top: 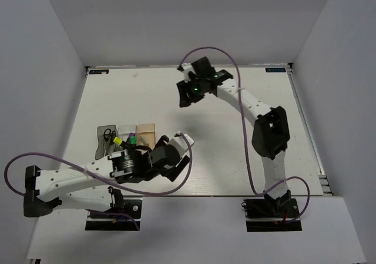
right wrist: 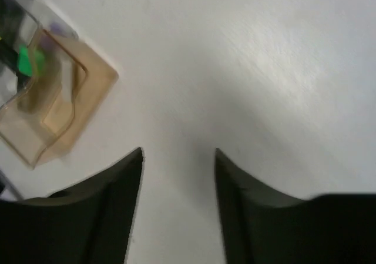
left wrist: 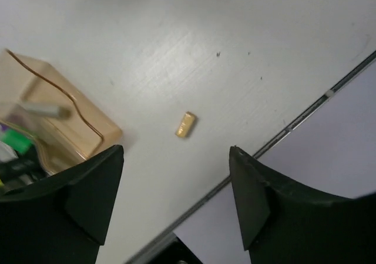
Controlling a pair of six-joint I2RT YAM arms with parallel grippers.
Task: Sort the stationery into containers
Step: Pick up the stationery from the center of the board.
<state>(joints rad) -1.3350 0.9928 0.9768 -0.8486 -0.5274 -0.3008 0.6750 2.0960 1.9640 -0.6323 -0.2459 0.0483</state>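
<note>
The left gripper point(left wrist: 175, 152) stands wide and holds nothing: between its two black fingers the white table point(top: 235, 129), its edge rail and the surface beyond show. The right gripper point(right wrist: 178, 152) is also parted, with a narrower gap, and it too is empty.

The table is white and lightly scuffed, closed in by plain pale walls on three sides. A thin metal rail point(left wrist: 305, 114) runs along its near edge.

The left arm lies low along the near edge, reaching from its base at the left toward the middle, with its gripper just beside the row of boxes. The right arm stretches up and toward the far side, its wrist turned back over the table.

The top view shows the three boxes side by side: the dark box point(top: 106, 136) with the scissors point(top: 107, 136) inside, the clear box point(top: 125, 136) with the yellow-capped marker point(top: 117, 140) and the green-capped marker point(top: 133, 139), and the wooden box point(top: 146, 134).

The tan block point(left wrist: 185, 124) shows only in the left wrist view. It lies on the bare table, ahead of the open fingers and near the wooden box, not touching it. The same view shows a blurred grey bar point(left wrist: 41, 108) at the wooden box.
</note>
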